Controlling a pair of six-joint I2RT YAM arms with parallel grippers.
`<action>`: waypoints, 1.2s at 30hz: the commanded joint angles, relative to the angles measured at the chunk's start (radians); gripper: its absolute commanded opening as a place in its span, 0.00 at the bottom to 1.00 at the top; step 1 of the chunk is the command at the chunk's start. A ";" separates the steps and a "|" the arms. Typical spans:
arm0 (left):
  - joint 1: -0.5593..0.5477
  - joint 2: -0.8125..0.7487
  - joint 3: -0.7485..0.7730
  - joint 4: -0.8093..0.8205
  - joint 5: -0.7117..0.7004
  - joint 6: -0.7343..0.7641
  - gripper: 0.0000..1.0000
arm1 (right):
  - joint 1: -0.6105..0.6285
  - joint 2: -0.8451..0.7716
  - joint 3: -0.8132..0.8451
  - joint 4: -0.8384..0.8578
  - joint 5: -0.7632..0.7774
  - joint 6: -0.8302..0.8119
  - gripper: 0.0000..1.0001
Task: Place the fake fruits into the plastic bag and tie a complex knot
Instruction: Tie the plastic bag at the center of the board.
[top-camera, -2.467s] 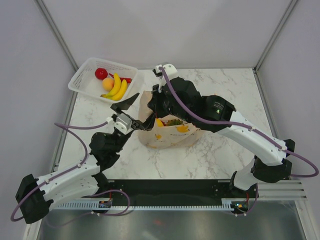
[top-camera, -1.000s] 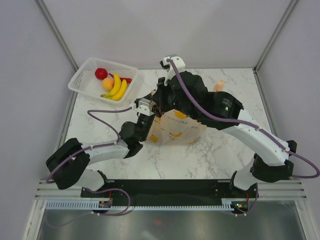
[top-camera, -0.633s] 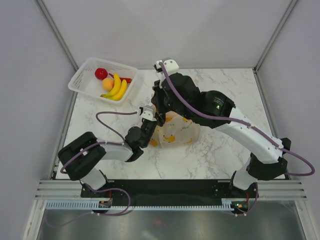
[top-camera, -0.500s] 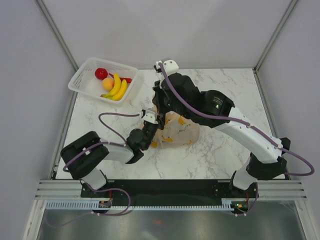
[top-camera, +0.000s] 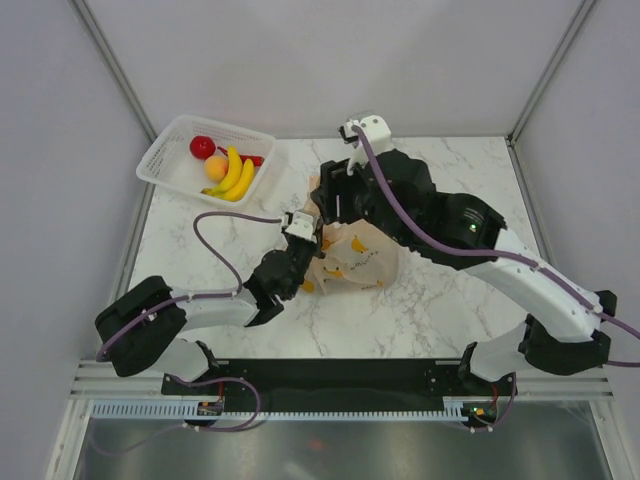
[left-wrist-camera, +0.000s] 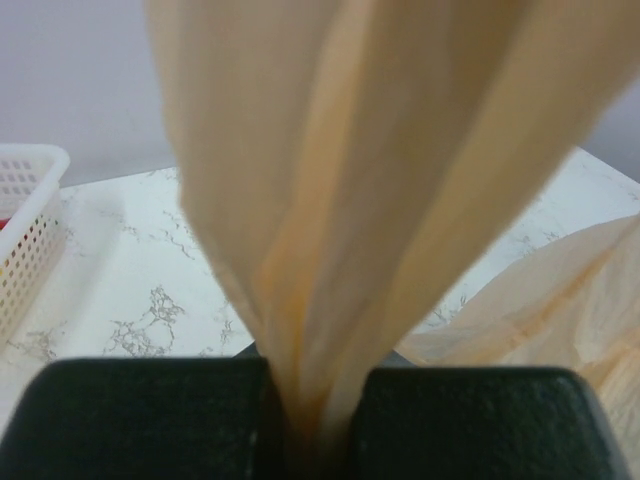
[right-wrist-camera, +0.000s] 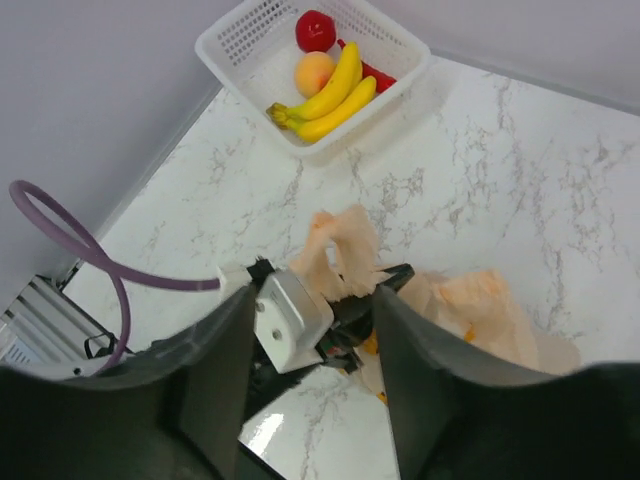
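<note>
Table centre: plastic bag (top-camera: 355, 258) sits here, its handle strips (right-wrist-camera: 338, 250) standing tall and barring a low pass across the middle.
Above the bag: right gripper (top-camera: 330, 205) hangs over it with jaws apart; left gripper (top-camera: 308, 240) is clamped on a strip at the bag's left edge. Little room between them.
Far left corner: white basket (top-camera: 208, 158) fills it.
Left side: purple cable (top-camera: 225, 222) loops across; left arm (top-camera: 200, 308) lies low toward the centre.
Right side: right arm (top-camera: 520, 270) crosses diagonally, raised.
Open room: bare table (top-camera: 420, 320) near the front, and the far right corner.
Edges: walls (top-camera: 60, 150) close three sides.
</note>
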 joint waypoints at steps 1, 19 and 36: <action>-0.001 -0.071 0.057 -0.159 -0.058 -0.093 0.02 | -0.001 -0.166 -0.095 0.109 0.118 -0.086 0.63; 0.001 -0.178 0.031 -0.222 -0.031 -0.202 0.02 | -0.063 -0.521 -0.896 0.552 0.124 -0.199 0.98; 0.001 -0.212 -0.001 -0.204 -0.018 -0.204 0.02 | -0.138 -0.354 -1.110 0.964 0.173 -0.158 0.98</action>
